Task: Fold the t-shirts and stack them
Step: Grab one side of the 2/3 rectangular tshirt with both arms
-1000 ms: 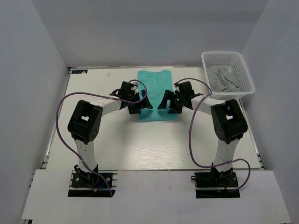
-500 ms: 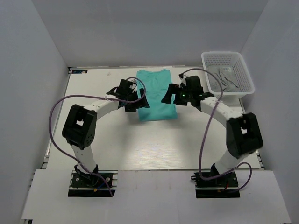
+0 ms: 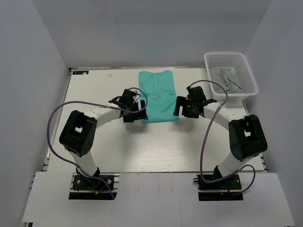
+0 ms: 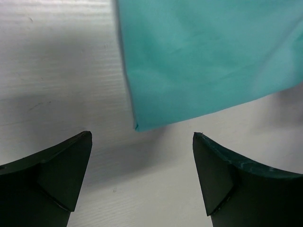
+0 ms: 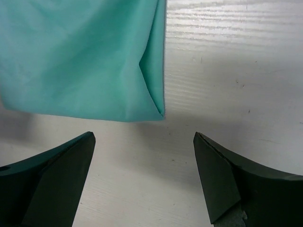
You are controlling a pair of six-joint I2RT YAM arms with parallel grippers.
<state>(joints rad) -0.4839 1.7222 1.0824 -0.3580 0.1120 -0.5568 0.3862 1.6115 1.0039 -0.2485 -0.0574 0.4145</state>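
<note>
The folded turquoise t-shirt [image 3: 158, 94] lies flat on the desk [image 3: 142, 146], toward 12 o'clock from centre. The left gripper [image 4: 141, 135] is spread wide and empty at the shirt's 7 o'clock corner. The right gripper [image 5: 144, 135], equally wide and empty, faces its 5 o'clock corner.

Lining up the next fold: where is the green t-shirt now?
Top view: the t-shirt lies flat, far middle of the table, near edge between the left end effector and the right end effector.
</note>
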